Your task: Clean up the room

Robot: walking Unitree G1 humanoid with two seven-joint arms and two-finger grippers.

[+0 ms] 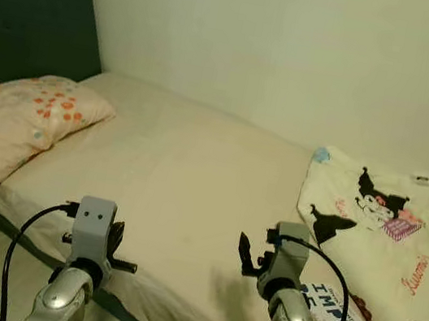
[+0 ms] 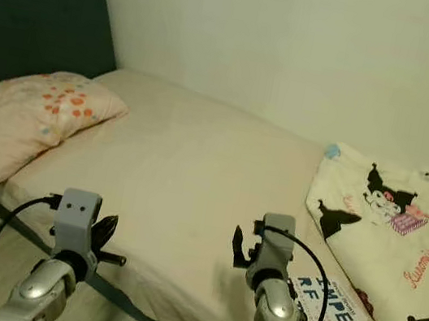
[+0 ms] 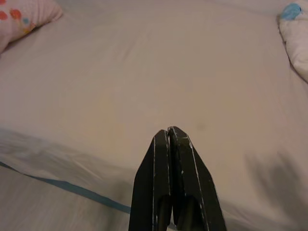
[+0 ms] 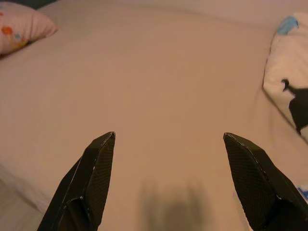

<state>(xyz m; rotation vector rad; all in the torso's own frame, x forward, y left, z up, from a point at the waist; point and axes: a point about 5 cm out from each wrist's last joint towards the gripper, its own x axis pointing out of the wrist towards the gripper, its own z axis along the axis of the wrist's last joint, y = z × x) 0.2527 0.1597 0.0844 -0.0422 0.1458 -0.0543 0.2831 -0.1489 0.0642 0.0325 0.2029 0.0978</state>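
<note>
beige sheet covers the bed (image 1: 196,174), its near edge just below both raised arms. left gripper (image 3: 168,132) hovers over that edge, fingers pressed together. right gripper (image 4: 168,137) hovers there too, fingers spread wide, holding nothing. a book (image 2: 326,304) lies at the near edge beside a cartoon-print blanket (image 1: 397,249) heaped along the right side. farther off, a floral pillow (image 1: 19,120) rests against the dark headboard (image 1: 29,14).
</note>
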